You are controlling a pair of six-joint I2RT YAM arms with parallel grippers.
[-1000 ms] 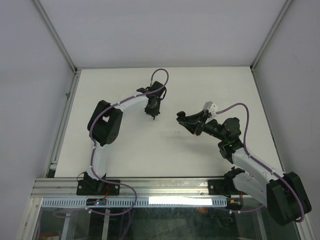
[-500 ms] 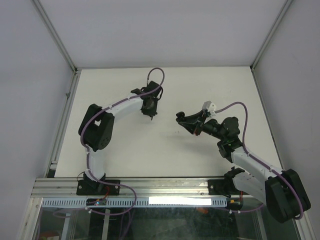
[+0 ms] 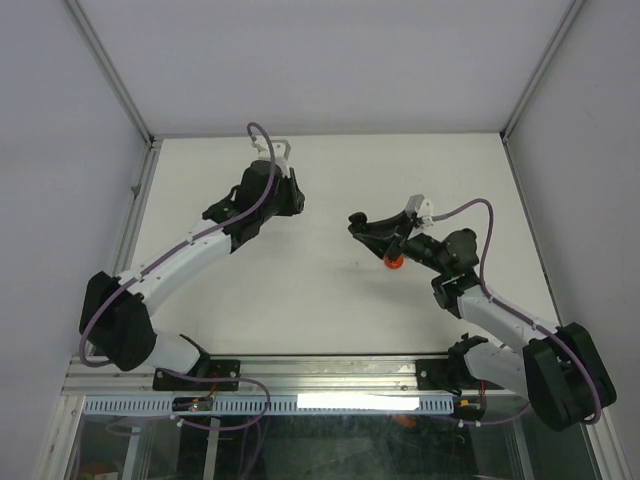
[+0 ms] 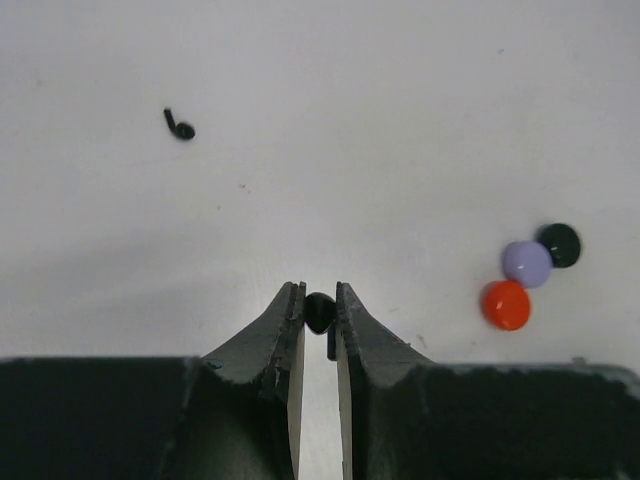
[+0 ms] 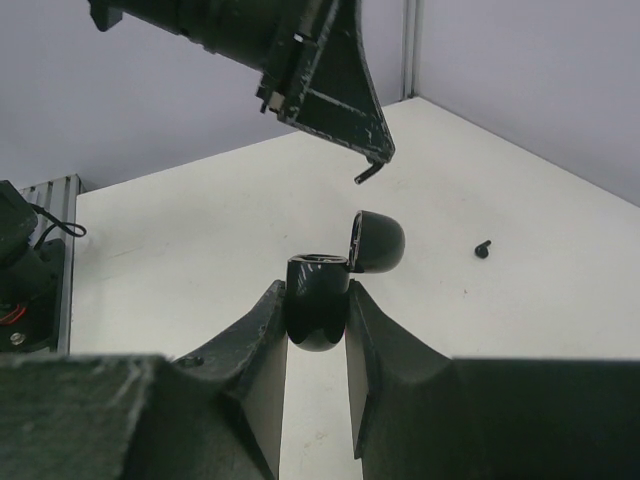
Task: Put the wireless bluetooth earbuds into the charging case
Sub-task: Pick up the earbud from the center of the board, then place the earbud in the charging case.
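Note:
My left gripper (image 4: pixel 320 292) is shut on a small black earbud (image 4: pixel 320 312), its stem hanging between the pads. In the right wrist view that left gripper (image 5: pixel 372 160) hangs above and beyond the case, the earbud stem (image 5: pixel 366 175) sticking out of its tip. My right gripper (image 5: pixel 318 292) is shut on a black charging case (image 5: pixel 318 300) held upright with its lid (image 5: pixel 377 241) flipped open. A second black earbud (image 4: pixel 180 127) lies loose on the white table. From above, the left gripper (image 3: pixel 297 203) and right gripper (image 3: pixel 356 223) face each other a short gap apart.
Three round cases sit together on the table: a red one (image 4: pixel 505 304), a pale purple one (image 4: pixel 526 263) and a dark one (image 4: pixel 559 244). Only the red case (image 3: pixel 394 262) shows from above, under the right arm. Walls and metal rails bound the table.
The left arm has risen, and its gripper has tilted over to point right, towards the right gripper. The right gripper shifted slightly up-left, uncovering the red case.

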